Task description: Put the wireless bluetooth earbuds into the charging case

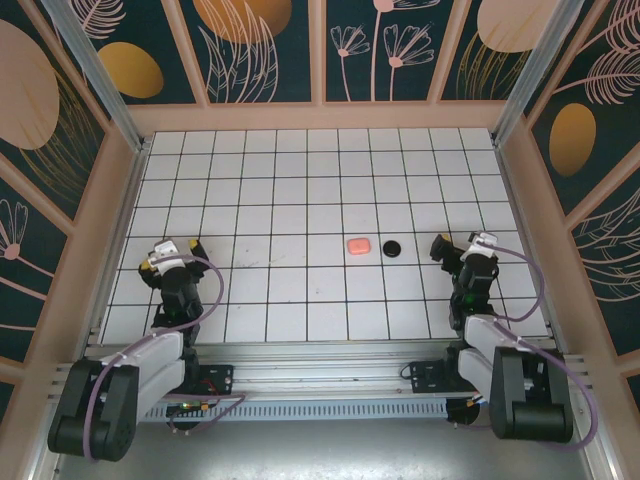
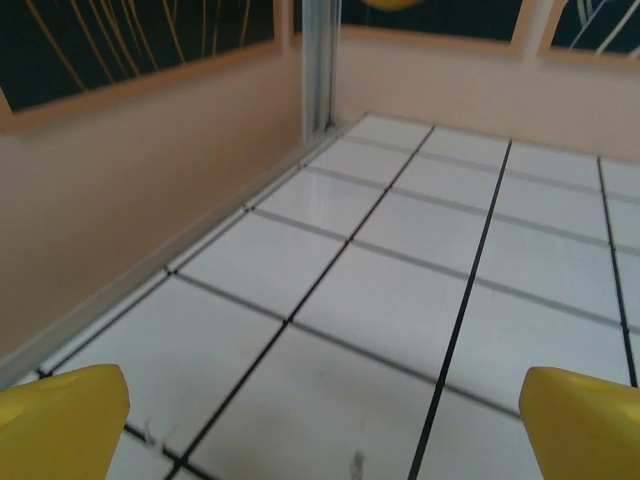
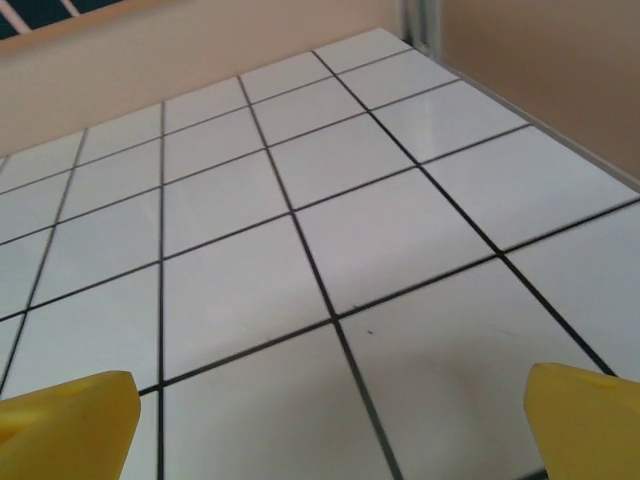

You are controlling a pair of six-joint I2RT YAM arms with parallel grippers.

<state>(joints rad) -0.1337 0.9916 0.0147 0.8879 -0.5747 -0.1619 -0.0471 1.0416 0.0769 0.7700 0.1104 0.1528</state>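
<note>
Salmon-pink charging case (image 1: 358,245) lies on the middle tiles, just beside a black disc (image 1: 393,246). Your left gripper (image 1: 180,246) and right gripper (image 1: 455,243) both stand wide open, well apart from it. I think you should approach with the nearer right one, low and slowly.

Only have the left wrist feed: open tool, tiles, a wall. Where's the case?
Observer: In the top view, the case lies mid-table, well to the right of your left tool.
Operator: Anything next to it?
Observer: A black disc lies just right of it, with a gap between them.
Operator: Right arm?
Observer: The right tool is open over bare tiles and holds nothing. In the top view it sits to the right of the disc.
</note>
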